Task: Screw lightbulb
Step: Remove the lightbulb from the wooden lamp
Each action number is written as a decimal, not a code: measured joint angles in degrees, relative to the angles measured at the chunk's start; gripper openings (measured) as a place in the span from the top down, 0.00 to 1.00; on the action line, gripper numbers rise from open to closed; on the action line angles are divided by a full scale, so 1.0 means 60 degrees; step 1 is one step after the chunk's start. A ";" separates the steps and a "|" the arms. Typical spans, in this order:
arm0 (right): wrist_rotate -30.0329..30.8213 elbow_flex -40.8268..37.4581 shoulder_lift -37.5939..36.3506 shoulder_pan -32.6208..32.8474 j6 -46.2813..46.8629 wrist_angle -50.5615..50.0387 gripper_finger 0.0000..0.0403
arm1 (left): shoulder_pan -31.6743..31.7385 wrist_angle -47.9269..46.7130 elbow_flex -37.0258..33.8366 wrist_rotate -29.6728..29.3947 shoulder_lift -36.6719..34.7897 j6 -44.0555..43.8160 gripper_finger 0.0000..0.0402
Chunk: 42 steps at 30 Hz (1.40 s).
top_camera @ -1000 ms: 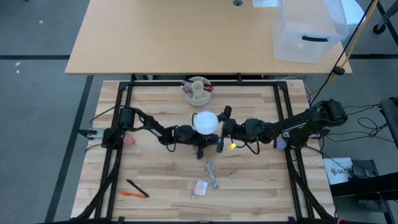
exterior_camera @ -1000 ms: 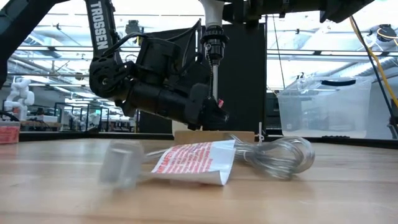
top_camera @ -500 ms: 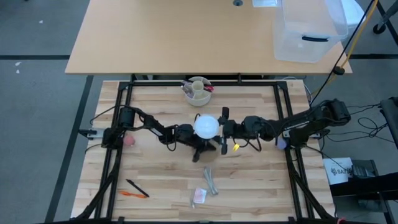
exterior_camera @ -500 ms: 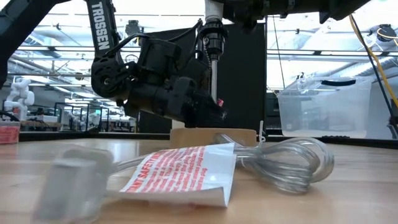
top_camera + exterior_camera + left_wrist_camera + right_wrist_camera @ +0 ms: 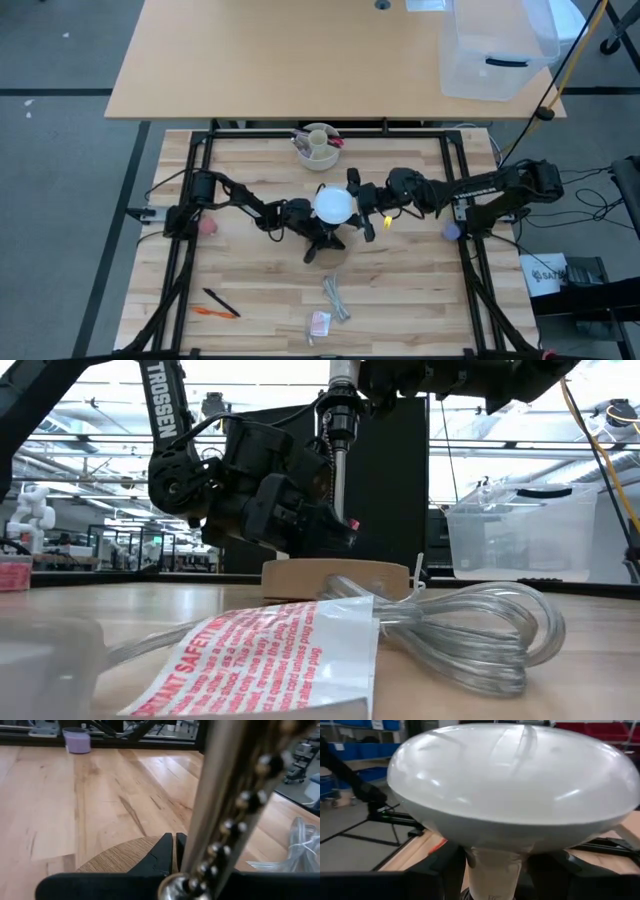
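Observation:
The white lightbulb [image 5: 333, 204] stands dome up on top of a small lamp at mid-table. It fills the right wrist view [image 5: 515, 780]. The lamp has a round tan wooden base [image 5: 335, 578], a brass stem [image 5: 340, 480] with a bead chain, and a dark socket [image 5: 340, 410]. My right gripper [image 5: 358, 208] reaches in from the table's right and is shut on the bulb below its dome. My left gripper [image 5: 312, 245] comes from the left. It is shut, low beside the stem [image 5: 225, 795] and over the base [image 5: 120, 857]. My left gripper's shut fingertips [image 5: 173, 845] point down onto the top of the wooden base, close beside the stem. Whether they press on it or stop just short, I cannot tell. My right gripper holds the bulb's cream neck [image 5: 492, 865] under the dome, with one finger [image 5: 445, 870] on each side. It comes in level from the table's right. The bulb stands upright over the socket.
The lamp's clear coiled cord [image 5: 470, 625] and its red-printed tag bag [image 5: 260, 660] lie toward the near edge. A cream cup of pens [image 5: 318, 145] stands at the far side. Loose pens [image 5: 215, 305], a pink ball [image 5: 207, 225] and a purple cup [image 5: 452, 231] are also on the table.
My right gripper has turned about the bulb and shifted slightly toward the far edge, its fingers going from upright to slanted in the high view. The clear cord and its tag bag have slid toward the table's near edge. The left gripper has shifted a little nearer.

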 joint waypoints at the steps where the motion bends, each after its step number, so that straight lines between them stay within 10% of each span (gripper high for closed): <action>1: -0.0207 0.0096 0.0004 -0.0067 0.0011 -0.0144 0.55 | 0.0038 -0.0079 0.0000 0.0072 -0.0007 0.0000 0.94; 15: -0.2485 0.0979 0.0007 -0.0752 -0.1301 -0.1982 0.55 | 0.0256 -0.0199 0.0000 0.0976 -0.0011 0.0138 0.94; 42: -0.2229 0.1176 -0.0004 -0.0689 -0.1002 -0.2590 0.54 | 0.0282 -0.0275 -0.0029 -0.0039 -0.0014 0.0046 0.95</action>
